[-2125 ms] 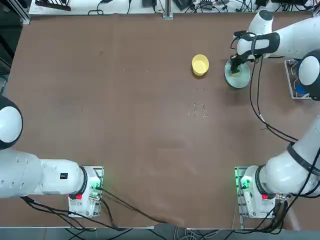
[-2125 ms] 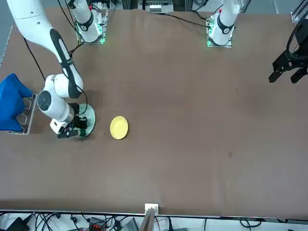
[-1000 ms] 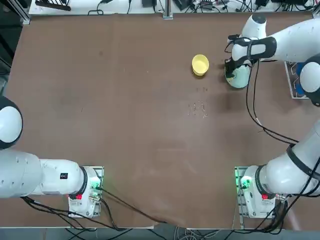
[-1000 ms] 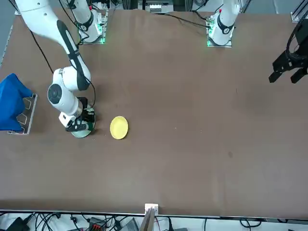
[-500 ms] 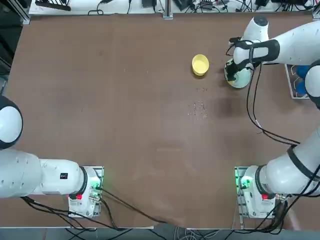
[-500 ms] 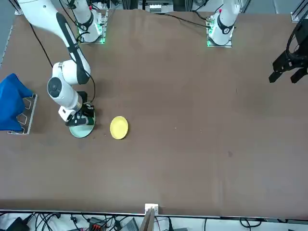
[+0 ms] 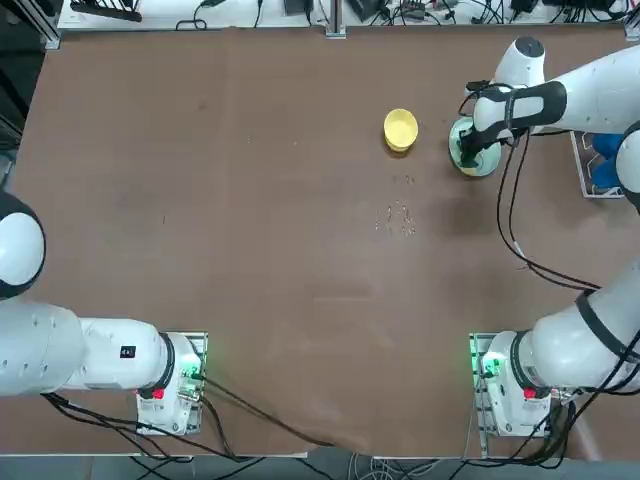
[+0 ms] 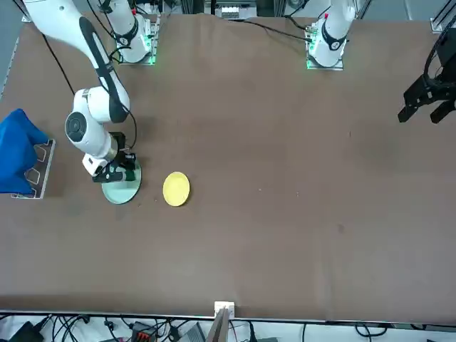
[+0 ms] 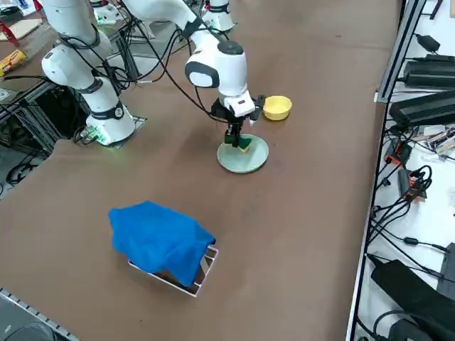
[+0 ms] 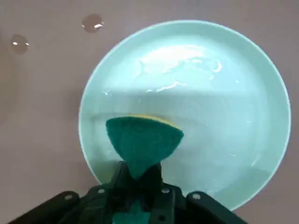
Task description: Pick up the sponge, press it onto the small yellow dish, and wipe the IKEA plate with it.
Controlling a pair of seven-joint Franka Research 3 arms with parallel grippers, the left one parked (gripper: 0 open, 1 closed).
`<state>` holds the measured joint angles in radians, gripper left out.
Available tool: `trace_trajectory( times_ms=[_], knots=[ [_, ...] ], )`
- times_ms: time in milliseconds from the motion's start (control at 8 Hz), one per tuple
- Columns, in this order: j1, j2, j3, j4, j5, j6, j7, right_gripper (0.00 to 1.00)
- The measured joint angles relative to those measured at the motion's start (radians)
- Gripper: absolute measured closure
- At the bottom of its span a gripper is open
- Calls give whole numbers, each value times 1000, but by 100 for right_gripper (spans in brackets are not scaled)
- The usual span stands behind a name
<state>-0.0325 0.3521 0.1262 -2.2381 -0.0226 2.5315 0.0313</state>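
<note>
Two fingers of the right gripper [image 10: 138, 186] pinch the sponge [image 10: 144, 143], pressing it on the IKEA plate [image 10: 224, 116] directly beneath them; the small yellow dish [image 7: 400, 129] sits nearby, apart.

Brown table [image 7: 250, 250]. On it near the far edge, right side: yellow dish [image 7: 400, 129], green plate [image 7: 466, 160] just beside it. Blue cloth [image 9: 160, 239] on a rack at right edge.
</note>
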Motion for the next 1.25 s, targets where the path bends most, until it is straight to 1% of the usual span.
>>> trace_trajectory(
  times_ms=[250, 375, 750, 875, 1250],
  knots=[
    [-19, -2, 0, -7, 0, 0, -32, 91],
    [-40, -6, 0, -10, 0, -6, -72, 91],
    [-137, -9, -3, -10, 0, -18, -226, 91],
    [-156, -9, -3, -7, 0, -18, -258, 91],
    [-165, 0, -3, 29, 0, -18, -288, 91]
  ],
)
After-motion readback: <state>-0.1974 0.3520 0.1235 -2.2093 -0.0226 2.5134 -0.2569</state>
